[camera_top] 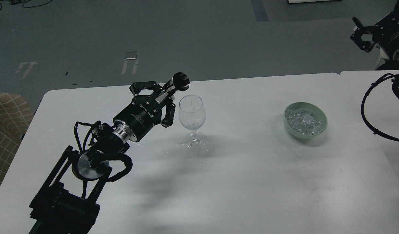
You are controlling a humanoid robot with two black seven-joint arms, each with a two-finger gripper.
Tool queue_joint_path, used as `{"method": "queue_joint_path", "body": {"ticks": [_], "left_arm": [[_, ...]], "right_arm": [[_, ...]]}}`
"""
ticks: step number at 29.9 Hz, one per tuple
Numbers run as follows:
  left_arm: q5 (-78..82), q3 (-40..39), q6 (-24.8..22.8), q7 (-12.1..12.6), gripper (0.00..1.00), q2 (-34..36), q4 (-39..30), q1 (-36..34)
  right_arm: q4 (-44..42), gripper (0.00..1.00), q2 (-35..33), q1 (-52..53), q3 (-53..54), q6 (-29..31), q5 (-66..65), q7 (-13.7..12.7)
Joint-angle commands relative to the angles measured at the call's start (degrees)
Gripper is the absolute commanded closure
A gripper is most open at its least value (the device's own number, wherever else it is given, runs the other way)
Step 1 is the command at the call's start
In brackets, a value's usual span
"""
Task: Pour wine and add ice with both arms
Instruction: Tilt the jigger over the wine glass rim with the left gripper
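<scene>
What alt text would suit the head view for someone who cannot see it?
A black robot arm's left gripper holds a small dark cup tipped beside a clear wine glass on a white table. A green bowl of ice sits to the right; the right gripper hangs beyond the table's far corner.

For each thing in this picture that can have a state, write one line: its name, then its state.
Wine glass: upright on the table, looks empty.
Black jigger: held by the left gripper, tilted over the glass rim.
Green bowl: upright, full of ice.
Right gripper: raised at the table's far right corner, holding nothing; open or shut unclear.
</scene>
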Motion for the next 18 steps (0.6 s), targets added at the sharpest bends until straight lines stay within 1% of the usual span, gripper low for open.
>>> {"method": "queue_joint_path", "body": {"ticks": [1,4,9,11,16,18], "left_arm": [[1.9,0.0,-0.2,0.1,1.0,0.2,1.3,0.1],[2.0,0.0,-0.7,0.0,1.0,0.2,2.5,-0.4],[2.1,0.0,-2.7,-0.1,1.0,0.3,2.8,-0.6],[2.3,0.0,-2.8,-0.1,1.0,0.3,2.8,-0.6],[5.9,0.1,-3.3,-0.2,1.0,0.2,2.6,-0.6],[7.8,0.3,-4.7,-0.2,1.0,0.1,2.6,-0.5]], "right_arm": [[0.2,0.0,0.1,0.0,0.0,0.0,0.0,0.0],[0.3,0.0,0.0,0.0,0.0,0.0,0.0,-0.1],[0.2,0.0,-0.5,0.0,0.0,0.0,0.0,-0.1],[0.2,0.0,-0.5,0.0,0.0,0.0,0.0,-0.1],[0.3,0.0,-0.5,0.0,0.0,0.0,0.0,0.0],[0.3,0.0,-0.5,0.0,0.0,0.0,0.0,0.0]]}}
